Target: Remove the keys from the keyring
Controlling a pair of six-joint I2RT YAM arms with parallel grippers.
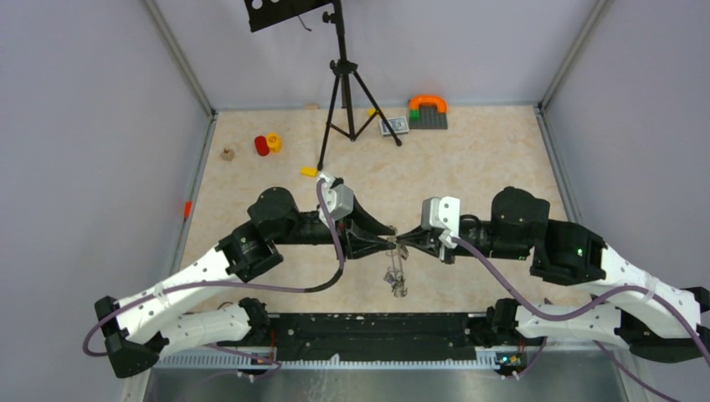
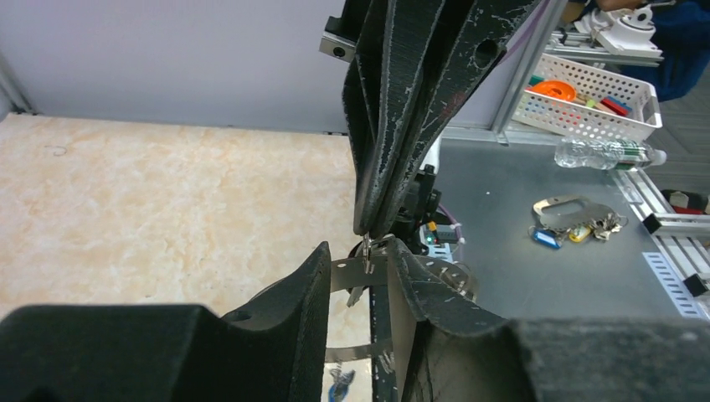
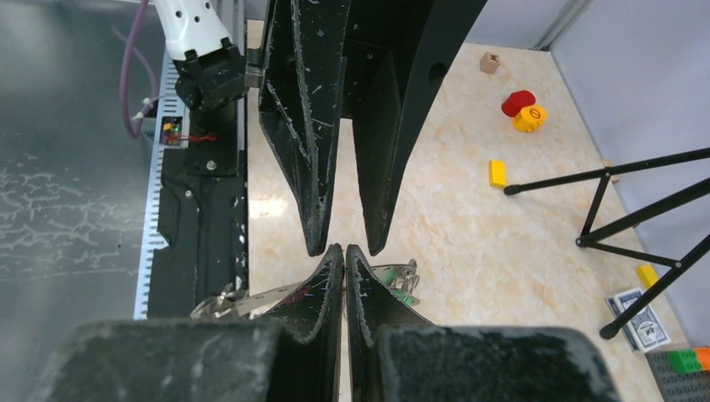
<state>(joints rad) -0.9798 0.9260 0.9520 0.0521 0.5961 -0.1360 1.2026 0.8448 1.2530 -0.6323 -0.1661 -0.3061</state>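
Flat grey keyring (image 2: 350,273) pinched by closed right hand (image 3: 344,251), left hand (image 2: 360,248) part-open astride it, grip unclear, silver keys (image 1: 395,283) hung over marbled beige surface (image 1: 469,167), black tripod (image 1: 343,92) on far side

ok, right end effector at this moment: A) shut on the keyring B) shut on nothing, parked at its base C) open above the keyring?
A: the right end effector has its fingers pressed together, with the keyring sticking out on both sides.

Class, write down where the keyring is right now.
In the top view the keyring hangs above mid-table, pinched by the right claw and lying between the fingers of the left claw, with the keys dangling below it.
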